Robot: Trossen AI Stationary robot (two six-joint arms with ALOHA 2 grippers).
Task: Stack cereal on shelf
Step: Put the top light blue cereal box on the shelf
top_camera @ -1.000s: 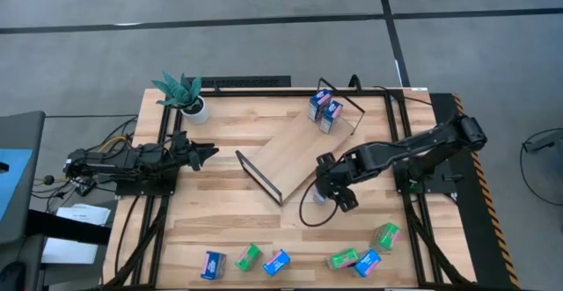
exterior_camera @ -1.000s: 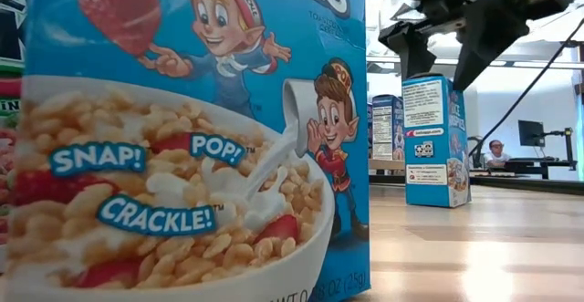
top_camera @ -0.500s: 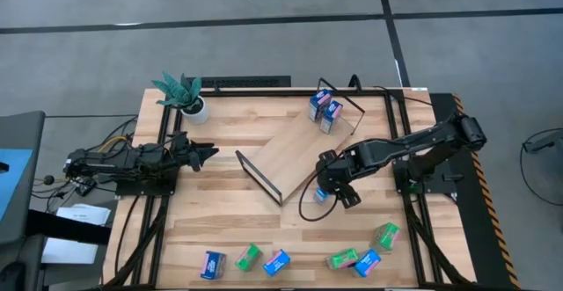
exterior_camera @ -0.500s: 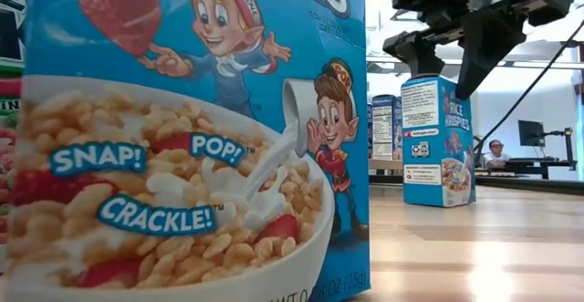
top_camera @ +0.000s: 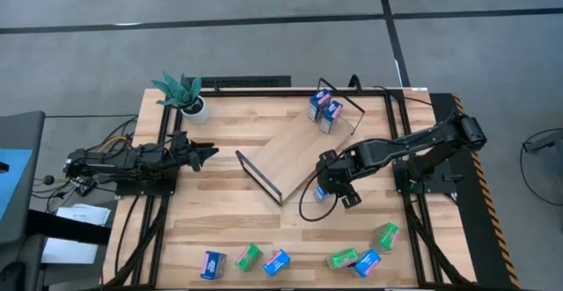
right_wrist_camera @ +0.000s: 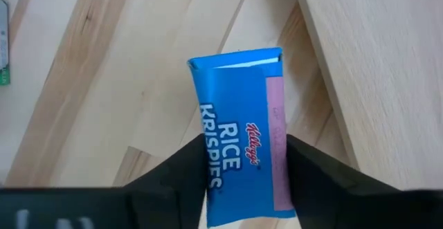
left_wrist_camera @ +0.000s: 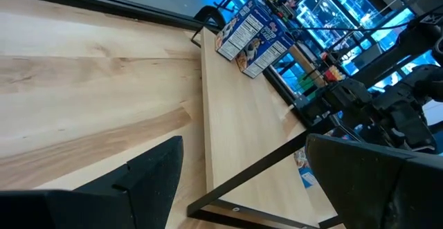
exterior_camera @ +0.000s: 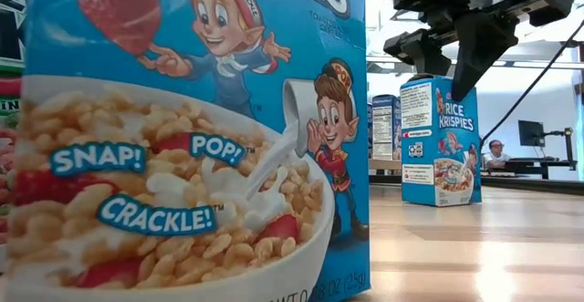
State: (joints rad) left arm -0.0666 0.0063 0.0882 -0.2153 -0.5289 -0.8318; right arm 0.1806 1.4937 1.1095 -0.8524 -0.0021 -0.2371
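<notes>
R gripper [top_camera: 326, 191] is down over a blue box [top_camera: 323, 192] standing upright on the tabletop [top_camera: 220, 221], just beside the near end of the shelf [top_camera: 286, 155]. In the R wrist view the jaws sit either side of that box [right_wrist_camera: 242, 156], both fingers [right_wrist_camera: 181, 167] right at its sides; can't tell if they're actually pressing it. Low view: gripper [exterior_camera: 440, 48] sits at the box's top [exterior_camera: 441, 140], box base on the tabletop.

Shelf lies diagonally mid-table, black wire frame ends at both ends. Two blue boxes [top_camera: 324, 109] stand together on its far end, touching each other; same pair seen in the L wrist view [left_wrist_camera: 250, 37].

L gripper [top_camera: 204, 153] hovers at the left side of the tabletop, well apart from the shelf, jaws wide, holding nothing; L wrist view shows both fingers [left_wrist_camera: 149, 173] spread with bare wood between.

Along the near edge, more boxes: blue [top_camera: 212, 264], green [top_camera: 248, 257], blue [top_camera: 276, 262] on the left; green [top_camera: 342, 258], blue [top_camera: 368, 262], green [top_camera: 385, 235] on the right. One blue box fills the left of the low view [exterior_camera: 192, 138], close to the lens.

Potted plant [top_camera: 183, 95] at the far-left corner.

A person [exterior_camera: 495, 150] sits in the room beyond.
</notes>
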